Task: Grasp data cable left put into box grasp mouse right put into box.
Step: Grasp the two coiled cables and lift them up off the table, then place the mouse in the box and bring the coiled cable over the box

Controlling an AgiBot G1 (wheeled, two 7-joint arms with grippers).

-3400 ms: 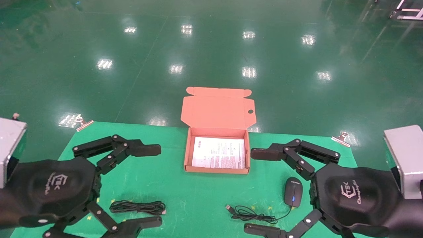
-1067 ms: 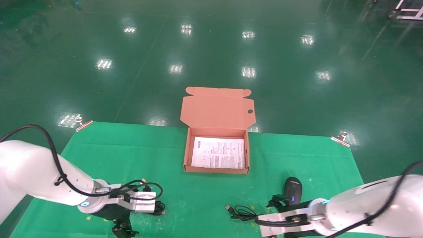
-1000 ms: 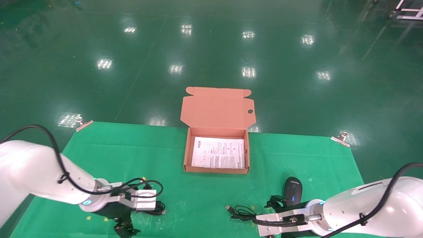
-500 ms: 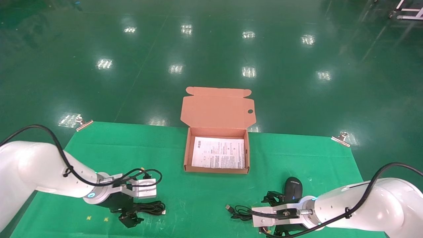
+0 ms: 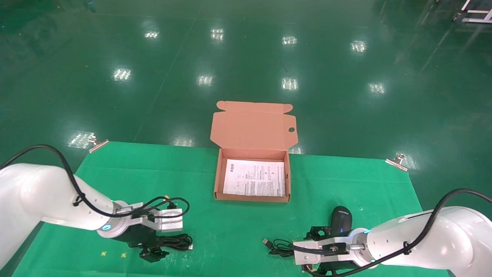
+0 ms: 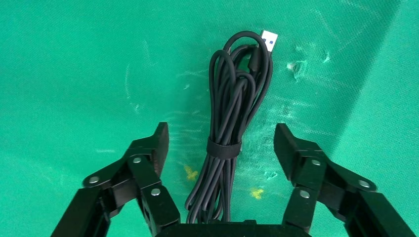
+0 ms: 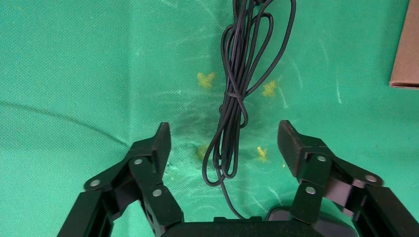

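The data cable (image 5: 176,241), a strapped black bundle, lies at the table's front left. My left gripper (image 5: 161,243) is open and low over it; in the left wrist view the gripper (image 6: 222,138) straddles the cable (image 6: 232,98) near its strap, fingers (image 6: 157,143) apart from it. The mouse (image 5: 341,219) lies at the front right, its cord (image 5: 280,247) coiled to its left. My right gripper (image 5: 307,251) is open just left of the mouse. In the right wrist view it (image 7: 225,134) straddles the cord (image 7: 237,74), with the mouse's edge (image 7: 279,213) by its base. The orange box (image 5: 251,198) stands open mid-table.
A printed paper sheet (image 5: 254,182) lies on the box's floor, and the lid (image 5: 251,127) stands up behind. A corner of the box (image 7: 407,49) shows in the right wrist view. Metal clips (image 5: 98,145) (image 5: 396,161) hold the green cloth at the back corners.
Both arms have come down from in front of the camera to the table. Over the last second the left gripper settled over the cable and the right gripper shifted slightly beside the mouse.
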